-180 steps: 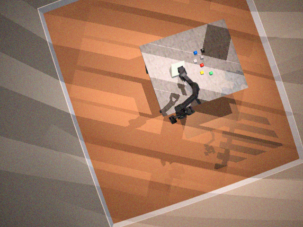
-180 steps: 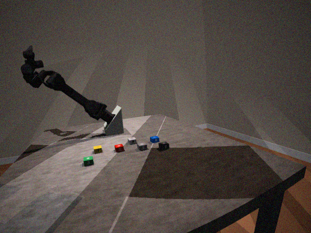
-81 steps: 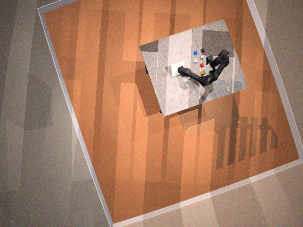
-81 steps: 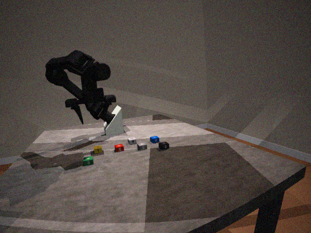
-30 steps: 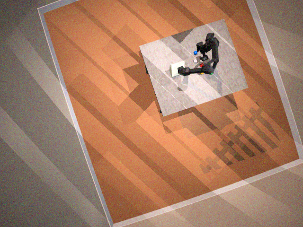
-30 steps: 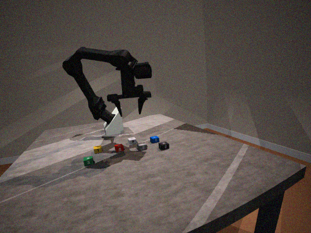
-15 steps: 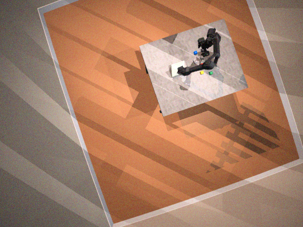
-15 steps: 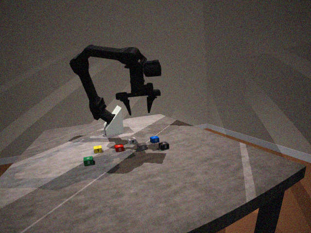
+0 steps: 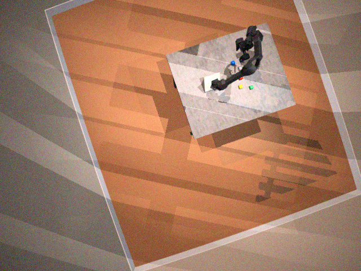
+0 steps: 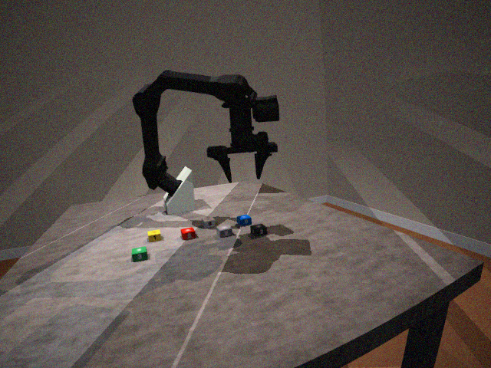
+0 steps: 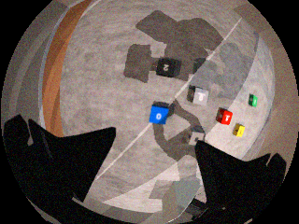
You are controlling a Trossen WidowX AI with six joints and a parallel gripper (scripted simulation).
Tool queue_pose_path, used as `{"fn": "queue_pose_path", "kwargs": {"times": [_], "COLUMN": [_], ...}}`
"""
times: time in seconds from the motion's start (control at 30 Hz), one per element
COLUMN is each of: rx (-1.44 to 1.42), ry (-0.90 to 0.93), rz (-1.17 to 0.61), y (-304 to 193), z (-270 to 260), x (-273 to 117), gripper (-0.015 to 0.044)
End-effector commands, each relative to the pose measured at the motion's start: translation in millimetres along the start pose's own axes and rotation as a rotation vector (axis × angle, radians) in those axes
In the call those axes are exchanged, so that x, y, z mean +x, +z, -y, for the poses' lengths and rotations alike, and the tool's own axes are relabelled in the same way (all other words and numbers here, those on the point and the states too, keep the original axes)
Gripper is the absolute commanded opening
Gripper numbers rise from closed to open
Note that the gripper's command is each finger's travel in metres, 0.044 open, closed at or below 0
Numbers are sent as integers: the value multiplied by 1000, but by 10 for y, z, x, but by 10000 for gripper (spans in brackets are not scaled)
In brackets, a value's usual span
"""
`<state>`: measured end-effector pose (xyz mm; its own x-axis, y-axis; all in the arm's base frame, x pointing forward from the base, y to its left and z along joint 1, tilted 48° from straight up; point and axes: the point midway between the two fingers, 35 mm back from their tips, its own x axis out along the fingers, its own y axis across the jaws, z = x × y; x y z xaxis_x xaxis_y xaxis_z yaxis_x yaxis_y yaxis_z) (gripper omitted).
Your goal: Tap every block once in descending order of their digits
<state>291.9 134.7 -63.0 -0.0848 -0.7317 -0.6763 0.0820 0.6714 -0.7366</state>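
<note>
My gripper [image 10: 244, 179] [image 11: 157, 140] is open and empty, high above the table. In the wrist view a blue block [image 9: 232, 62] [image 10: 244, 220] [image 11: 159, 115] reading 0 lies between and just beyond the tips. A black block [image 10: 258, 230] [image 11: 167, 67] reads 2; the arm hides it in the top view. A grey block [image 10: 224, 231] [image 11: 200, 95] and a white block [image 10: 208, 222] [image 11: 197, 136] lie beside the blue one. Red [image 10: 188, 233] [image 11: 224, 117], yellow [image 9: 240, 86] [image 10: 154, 235] [image 11: 239, 131] and green [image 9: 251, 87] [image 10: 139, 254] [image 11: 253, 100] blocks lie farther off. Their digits are unclear.
A pale wedge-shaped mount [image 9: 207, 83] [image 10: 182, 202] carries the arm's base. The grey table [image 9: 198, 122] [image 10: 337, 293] has bands of light and shadow across it. The arm passes over the area near the red block in the top view.
</note>
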Motion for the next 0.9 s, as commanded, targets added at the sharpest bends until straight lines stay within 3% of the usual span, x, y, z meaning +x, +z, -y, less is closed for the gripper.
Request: {"fn": "queue_pose_path", "kwargs": {"times": [0.0,0.3,0.67,0.87], "rx": [6,6,9,9], "ry": [5,5,5,4], "rz": [-3,-3,0,1], "y": [2,17,864,912], "z": [-11,-14,-42,-35], "x": [-10,-12,-20,-13], "gripper": [400,400,400,400]}}
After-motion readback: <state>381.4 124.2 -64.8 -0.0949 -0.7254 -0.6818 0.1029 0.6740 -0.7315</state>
